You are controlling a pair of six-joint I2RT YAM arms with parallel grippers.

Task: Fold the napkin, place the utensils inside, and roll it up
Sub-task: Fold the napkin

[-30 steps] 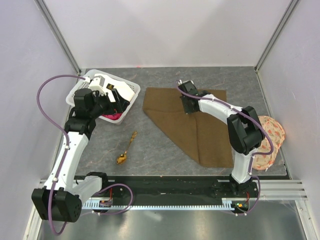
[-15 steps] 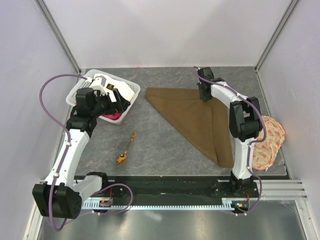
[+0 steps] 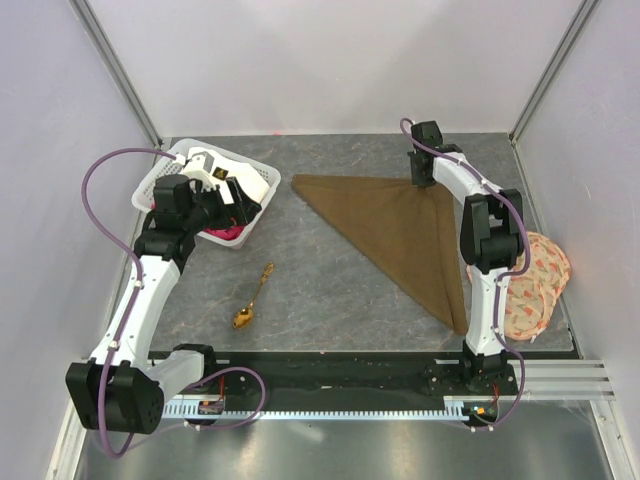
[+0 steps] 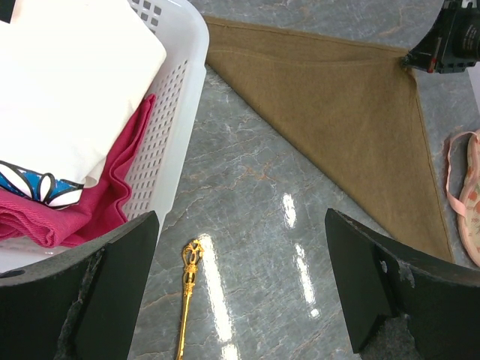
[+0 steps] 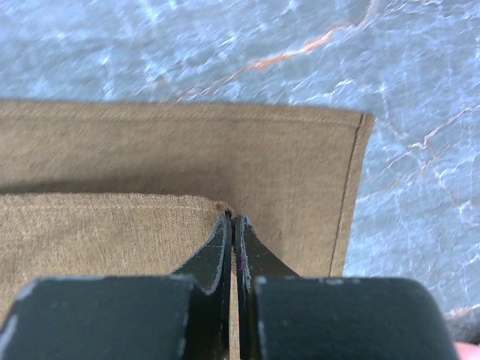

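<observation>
Grey marbled table (image 3: pixel 330 300) under everything. On its right half, the olive-brown napkin (image 3: pixel 400 220), now lying as a clean triangle with its point toward the near edge. A second ago, still a lopsided sheet with one flap only half carried across.

Swept since then from the middle of the cloth out to its far right corner: the right gripper (image 5: pixel 232 219), pressed together on the corner of the top layer. From the wrist view, pinched corner just short of the lower layer's corner, with a strip of under-cloth showing beyond it on two sides. For the task: diagonal fold all but made, and probably only a last small nudge and a release left in the first step.

White perforated basket (image 3: pixel 160 185) at far left, holding white and pink cloths (image 4: pixel 67 82). Peach floral fabric piece (image 3: pixel 540 280) at the right edge, clear of the fold.

Left gripper (image 4: pixel 240 217) hovering by the basket, spread wide, holding nothing, barely shifted over that second.

Smallest: gold spoon (image 3: pixel 253 297) flat on bare table, left of the napkin and well apart from it, untouched. Placing and rolling not yet begun.
</observation>
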